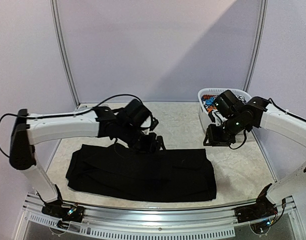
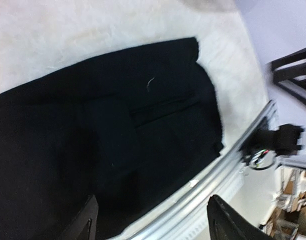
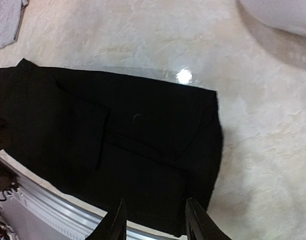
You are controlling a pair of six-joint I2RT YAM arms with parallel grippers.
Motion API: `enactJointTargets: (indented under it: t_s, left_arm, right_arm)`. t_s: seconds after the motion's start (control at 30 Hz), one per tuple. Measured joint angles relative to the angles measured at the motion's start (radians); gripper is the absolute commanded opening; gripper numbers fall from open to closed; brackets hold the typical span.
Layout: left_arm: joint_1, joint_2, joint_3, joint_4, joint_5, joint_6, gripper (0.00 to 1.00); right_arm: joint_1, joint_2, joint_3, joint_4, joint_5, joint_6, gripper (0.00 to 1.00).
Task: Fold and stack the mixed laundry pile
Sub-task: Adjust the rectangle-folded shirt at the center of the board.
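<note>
black garment flat on the worktop, both jaws apart

the black garment [image 1: 143, 172] lies folded into a wide rectangle on the worktop [image 1: 243, 170], toward 6 o'clock in the top view, close to the front rail. the left gripper [image 1: 154, 142] is over the cloth's far edge, at its 12 o'clock, jaws wide apart and holding nothing. the right gripper [image 1: 213, 139] hangs off the garment's 2 o'clock corner, jaws partly apart and empty. the white basket [image 1: 210, 90] sits at 2 o'clock on the worktop with a printed piece [image 1: 209, 102] inside. a corner of light grey cloth [image 3: 7, 22] shows at 10 o'clock in the right wrist view.
</note>
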Motion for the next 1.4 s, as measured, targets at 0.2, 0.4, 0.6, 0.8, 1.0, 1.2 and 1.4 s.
enactJointTargets:
  t_s: [0.2, 0.4, 0.6, 0.8, 1.0, 1.2, 1.4]
  left_arm:
    - [0.101, -0.244, -0.111, -0.006, -0.03, 0.024, 0.72]
    - [0.278, -0.364, -0.163, -0.142, -0.111, 0.138, 0.77]
    - [0.372, -0.524, -0.224, -0.233, -0.151, 0.259, 0.78]
    - [0.426, -0.623, -0.299, -0.277, -0.143, 0.333, 0.78]
    - [0.434, -0.703, -0.339, -0.306, -0.129, 0.36, 0.77]
    - [0.44, -0.731, -0.346, -0.31, -0.126, 0.362, 0.77]
    - [0.441, -0.734, -0.357, -0.31, -0.126, 0.362, 0.76]
  right_arm:
    - [0.012, 0.068, -0.074, 0.15, -0.217, 0.042, 0.49]
    - [0.068, 0.15, -0.199, 0.404, -0.379, 0.233, 0.52]
    - [0.151, 0.302, -0.2, 0.641, -0.468, 0.368, 0.52]
    - [0.171, 0.404, -0.197, 0.681, -0.459, 0.427, 0.51]
    - [0.171, 0.449, -0.183, 0.682, -0.455, 0.426, 0.5]
    - [0.171, 0.5, -0.155, 0.69, -0.451, 0.422, 0.44]
    - [0.171, 0.537, -0.092, 0.673, -0.439, 0.391, 0.18]
